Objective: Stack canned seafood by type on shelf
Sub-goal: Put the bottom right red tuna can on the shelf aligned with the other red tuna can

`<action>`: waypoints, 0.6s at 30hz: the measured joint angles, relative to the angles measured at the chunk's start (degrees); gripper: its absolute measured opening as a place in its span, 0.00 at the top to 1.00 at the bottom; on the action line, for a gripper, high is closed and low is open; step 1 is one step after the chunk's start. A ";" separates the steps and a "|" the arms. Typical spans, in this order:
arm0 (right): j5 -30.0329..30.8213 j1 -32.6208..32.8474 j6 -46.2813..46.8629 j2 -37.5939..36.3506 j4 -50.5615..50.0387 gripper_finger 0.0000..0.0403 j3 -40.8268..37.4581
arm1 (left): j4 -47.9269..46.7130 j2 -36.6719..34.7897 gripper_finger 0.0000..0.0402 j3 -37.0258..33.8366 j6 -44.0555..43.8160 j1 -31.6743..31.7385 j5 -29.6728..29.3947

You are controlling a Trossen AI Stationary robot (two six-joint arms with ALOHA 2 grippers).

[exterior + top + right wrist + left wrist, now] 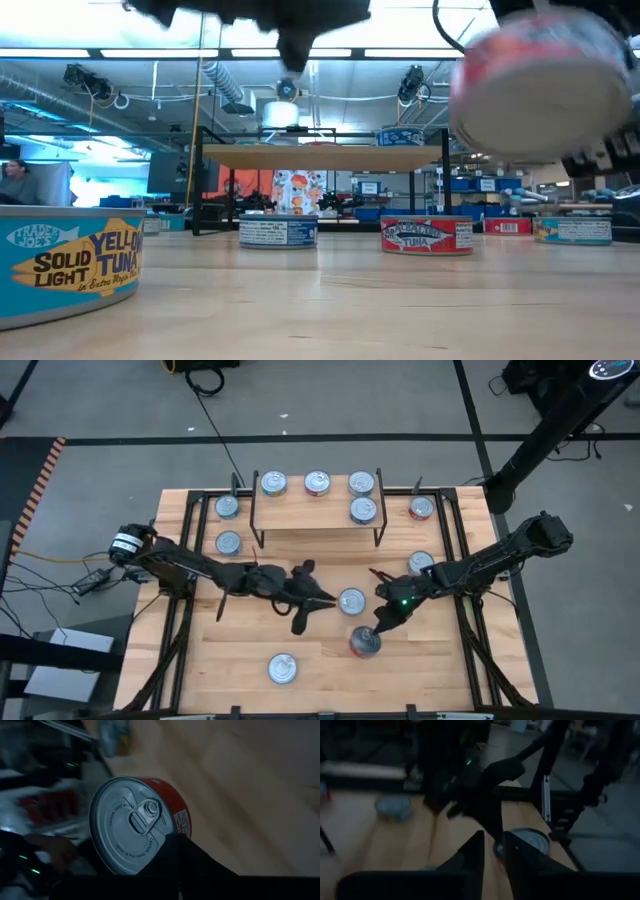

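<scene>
So the right gripper (pixel 368 636) is clamped on a short round tin with a red side label and a silver pull-tab lid (pixel 137 822), and from the low view it's lifted clear off the big wooden tabletop (pixel 320 660), well out in front of the small rack with the light plank top and thin black legs (pixel 318 510). The left gripper (pixel 312 603) hangs over the table in front of that shelf too, just beside a loose silver-topped tin (pixel 351 601), fingers spread apart and holding nothing. Progress-wise I'd say it's early to middling: four tins look to be at the shelf, three in a row along its back edge, namely a blue-ish one (pixel 273 484), a red-rimmed one (pixel 317 483) and another silver-topped one (pixel 361 483), plus a fourth (pixel 363 510) just in front of that last one. From straight above I honestly can't tell whether those sit on the plank or under it; the low view shows at least one tin up top and a couple on the table in front of it. Still loose: two tins (pixel 227 507) to the shelf's left, a red one (pixel 421 508) and another (pixel 421 563) to its right, and a lone tin (pixel 282 668) far out front near the table's near edge. So the sorting by type is mostly still to do, I reckon.
</scene>
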 joint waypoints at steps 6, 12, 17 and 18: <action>1.16 -2.26 5.60 -0.01 8.92 1.00 0.03 | -18.73 -0.02 0.68 11.69 17.19 -1.26 -0.32; 1.27 -5.91 7.54 -0.05 13.81 1.00 0.05 | -32.06 -0.02 0.58 19.12 26.83 -2.28 -3.09; 1.27 -8.74 7.76 -0.05 17.98 1.00 0.07 | -38.09 -0.02 0.51 20.99 31.43 -3.87 -6.06; 1.21 -9.29 7.78 -0.05 18.68 1.00 0.07 | -38.37 -0.02 0.50 20.99 31.51 -4.17 -6.77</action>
